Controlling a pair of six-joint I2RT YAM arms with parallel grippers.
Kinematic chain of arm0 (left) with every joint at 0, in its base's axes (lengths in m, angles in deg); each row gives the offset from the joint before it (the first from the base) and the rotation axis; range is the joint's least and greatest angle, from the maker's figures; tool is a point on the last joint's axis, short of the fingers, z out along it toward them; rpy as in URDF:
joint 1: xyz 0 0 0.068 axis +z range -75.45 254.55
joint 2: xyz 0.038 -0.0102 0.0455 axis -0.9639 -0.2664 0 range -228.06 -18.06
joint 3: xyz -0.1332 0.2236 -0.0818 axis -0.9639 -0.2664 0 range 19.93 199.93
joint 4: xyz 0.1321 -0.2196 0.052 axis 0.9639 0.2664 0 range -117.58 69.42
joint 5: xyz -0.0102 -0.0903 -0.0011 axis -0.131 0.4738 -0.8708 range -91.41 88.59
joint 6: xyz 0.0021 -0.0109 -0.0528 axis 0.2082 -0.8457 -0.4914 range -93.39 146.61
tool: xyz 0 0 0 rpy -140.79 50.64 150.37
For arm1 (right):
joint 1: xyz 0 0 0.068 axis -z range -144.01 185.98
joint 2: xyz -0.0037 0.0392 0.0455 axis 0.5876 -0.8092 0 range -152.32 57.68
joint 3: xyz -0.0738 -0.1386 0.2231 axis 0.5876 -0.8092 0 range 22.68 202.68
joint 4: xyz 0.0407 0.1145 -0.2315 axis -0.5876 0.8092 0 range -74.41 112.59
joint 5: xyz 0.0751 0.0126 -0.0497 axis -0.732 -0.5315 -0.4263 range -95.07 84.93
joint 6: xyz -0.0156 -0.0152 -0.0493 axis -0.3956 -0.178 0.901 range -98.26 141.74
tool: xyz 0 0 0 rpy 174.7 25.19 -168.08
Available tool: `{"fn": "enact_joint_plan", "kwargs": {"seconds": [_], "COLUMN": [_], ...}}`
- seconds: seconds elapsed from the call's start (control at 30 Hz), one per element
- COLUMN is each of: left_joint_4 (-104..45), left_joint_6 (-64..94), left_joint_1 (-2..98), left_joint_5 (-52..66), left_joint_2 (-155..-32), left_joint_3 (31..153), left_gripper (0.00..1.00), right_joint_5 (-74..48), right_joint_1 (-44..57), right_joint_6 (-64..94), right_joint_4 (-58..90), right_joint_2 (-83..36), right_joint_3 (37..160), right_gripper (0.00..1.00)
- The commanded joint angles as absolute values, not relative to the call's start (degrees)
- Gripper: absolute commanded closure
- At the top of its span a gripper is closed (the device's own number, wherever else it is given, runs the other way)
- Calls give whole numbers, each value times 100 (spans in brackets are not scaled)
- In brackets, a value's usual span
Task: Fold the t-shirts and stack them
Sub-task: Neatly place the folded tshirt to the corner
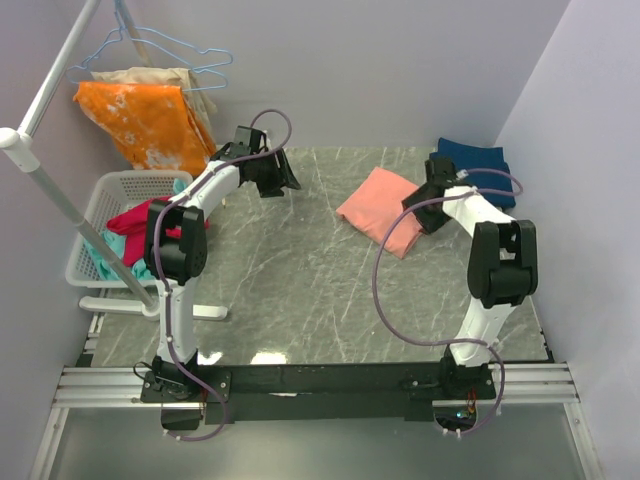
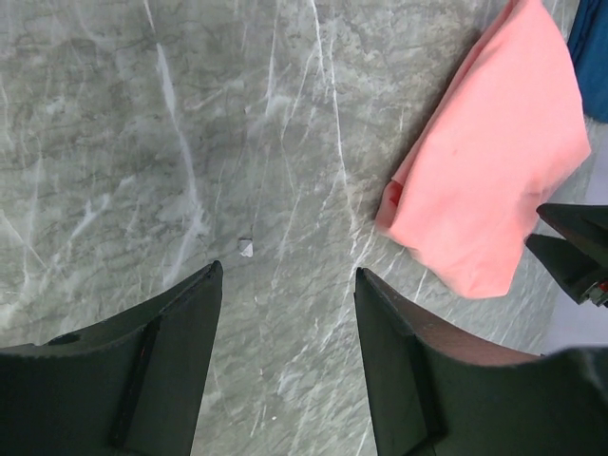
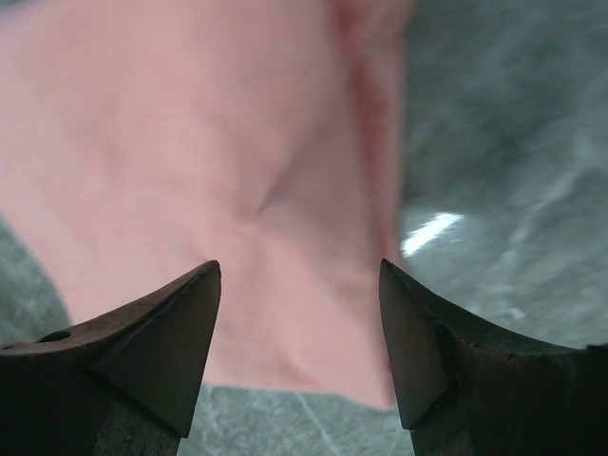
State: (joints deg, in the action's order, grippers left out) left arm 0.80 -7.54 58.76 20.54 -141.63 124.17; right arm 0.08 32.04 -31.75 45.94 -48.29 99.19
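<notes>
The salmon-pink t-shirt (image 1: 382, 208) lies folded on the marble table right of centre. It also shows in the left wrist view (image 2: 494, 171) and fills the right wrist view (image 3: 218, 161). The dark navy t-shirt (image 1: 478, 165) lies folded at the far right, behind the right arm; a sliver of it shows in the left wrist view (image 2: 591, 57). My right gripper (image 3: 299, 275) is open and empty just above the pink shirt's right edge (image 1: 425, 205). My left gripper (image 2: 285, 275) is open and empty over bare table just left of centre.
A white basket (image 1: 100, 215) at the left table edge holds a magenta-red garment (image 1: 135, 220) and teal cloth. An orange white-blotched cloth (image 1: 145, 120) hangs from a rack behind it. A white pole (image 1: 60, 200) crosses the basket. A small white scrap (image 2: 246, 248) lies on the table.
</notes>
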Motion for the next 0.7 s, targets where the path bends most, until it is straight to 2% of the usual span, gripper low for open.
{"fn": "enact_joint_plan", "kwargs": {"seconds": [0.0,0.2,0.67], "left_joint_4": [-16,-24,20], "left_joint_6": [-608,-600,-556], "left_joint_1": [5864,5864,5864], "left_joint_5": [1959,1959,2038], "left_joint_2": [-13777,-13821,-13689], "left_joint_3": [12408,12417,12478], "left_gripper": [36,37,36], "right_joint_5": [161,249,-778], "right_joint_1": [3528,3800,4170], "right_joint_6": [-3565,-3486,-3100], "right_joint_4": [4451,4486,4292], "right_joint_2": [-4472,-4340,-5499], "right_joint_3": [9607,9510,10142], "right_gripper": [26,25,27]}}
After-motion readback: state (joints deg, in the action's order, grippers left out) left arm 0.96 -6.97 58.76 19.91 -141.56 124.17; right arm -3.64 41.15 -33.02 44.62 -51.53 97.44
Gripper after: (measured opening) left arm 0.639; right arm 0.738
